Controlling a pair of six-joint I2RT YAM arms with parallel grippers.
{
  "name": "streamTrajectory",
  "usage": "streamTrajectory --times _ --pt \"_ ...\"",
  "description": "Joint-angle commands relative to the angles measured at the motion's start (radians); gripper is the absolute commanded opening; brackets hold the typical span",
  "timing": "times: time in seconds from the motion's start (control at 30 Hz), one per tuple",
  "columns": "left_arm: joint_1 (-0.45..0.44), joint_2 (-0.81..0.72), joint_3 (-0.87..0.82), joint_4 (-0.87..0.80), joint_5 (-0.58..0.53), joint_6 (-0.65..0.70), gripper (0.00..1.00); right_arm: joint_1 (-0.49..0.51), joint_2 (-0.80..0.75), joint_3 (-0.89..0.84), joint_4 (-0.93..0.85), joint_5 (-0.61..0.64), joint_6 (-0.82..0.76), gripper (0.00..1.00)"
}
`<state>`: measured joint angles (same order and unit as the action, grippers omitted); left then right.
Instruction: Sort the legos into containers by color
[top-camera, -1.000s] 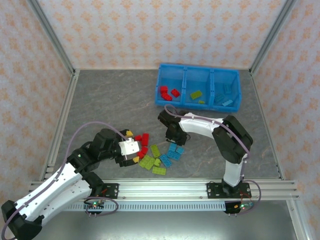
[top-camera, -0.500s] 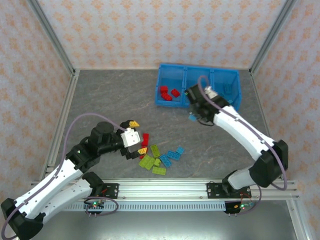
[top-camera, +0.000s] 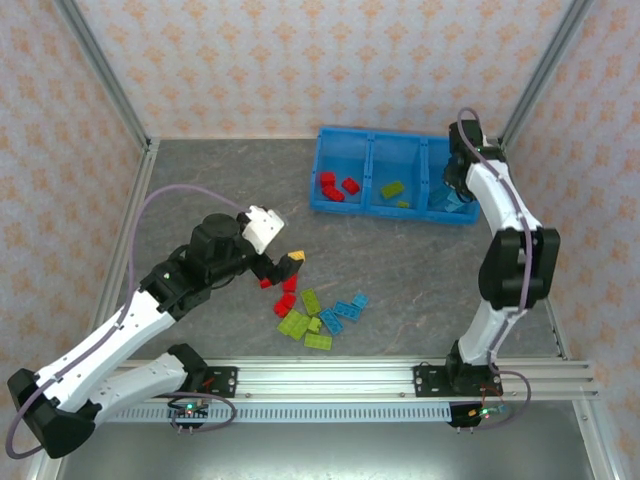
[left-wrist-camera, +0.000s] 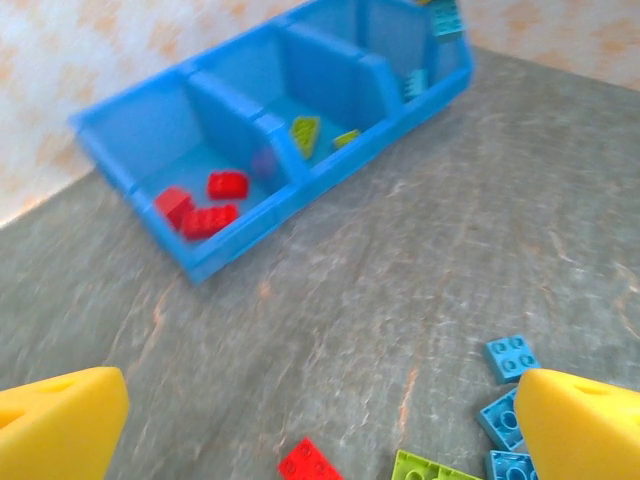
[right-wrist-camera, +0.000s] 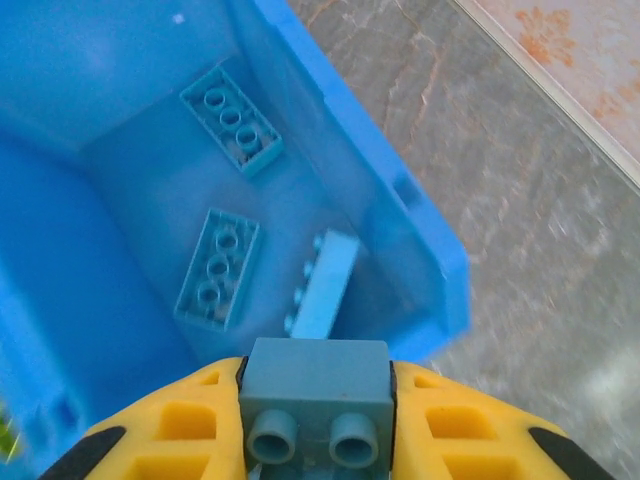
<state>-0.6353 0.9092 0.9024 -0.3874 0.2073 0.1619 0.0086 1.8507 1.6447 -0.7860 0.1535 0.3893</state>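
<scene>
The top camera looks down from above the near edge over the whole table (top-camera: 220, 200). The left wrist camera faces 2 o'clock toward the distant bin (left-wrist-camera: 240, 235). The right wrist camera sits close above it. All three share the bin.

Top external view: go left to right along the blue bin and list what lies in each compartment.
red legos → lime green legos → light blue legos
</scene>
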Motion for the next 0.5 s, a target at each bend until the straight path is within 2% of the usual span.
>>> streamTrajectory --times 0.0,0.1,0.17,0.27,0.37,0.47 --pt "-0.003 0.05 0.056 -0.189 -0.301 -0.261 1.0 -0.02 0.11 0.147 -0.05 -0.011 -0.053 0.36" --pt "0.005 0.122 0.097 -0.316 -0.416 -0.436 1.0 -0.029 0.191 0.258 -0.103 -0.021 -0.062 0.47" --pt "0.006 0.158 0.1 -0.343 -0.428 -0.507 0.98 -0.03 0.219 0.313 -0.142 -0.026 -0.064 0.56" --pt "0.008 0.186 0.081 -0.318 -0.399 -0.565 0.96 -0.03 0.211 0.339 -0.183 -0.042 -0.063 0.6" --pt "0.011 0.203 0.061 -0.274 -0.365 -0.612 0.95 -0.03 0.133 0.273 -0.196 -0.081 -0.051 0.61" --pt "0.019 0.242 0.058 -0.263 -0.354 -0.687 0.95 -0.029 -0.006 0.129 -0.187 -0.156 -0.019 0.64"
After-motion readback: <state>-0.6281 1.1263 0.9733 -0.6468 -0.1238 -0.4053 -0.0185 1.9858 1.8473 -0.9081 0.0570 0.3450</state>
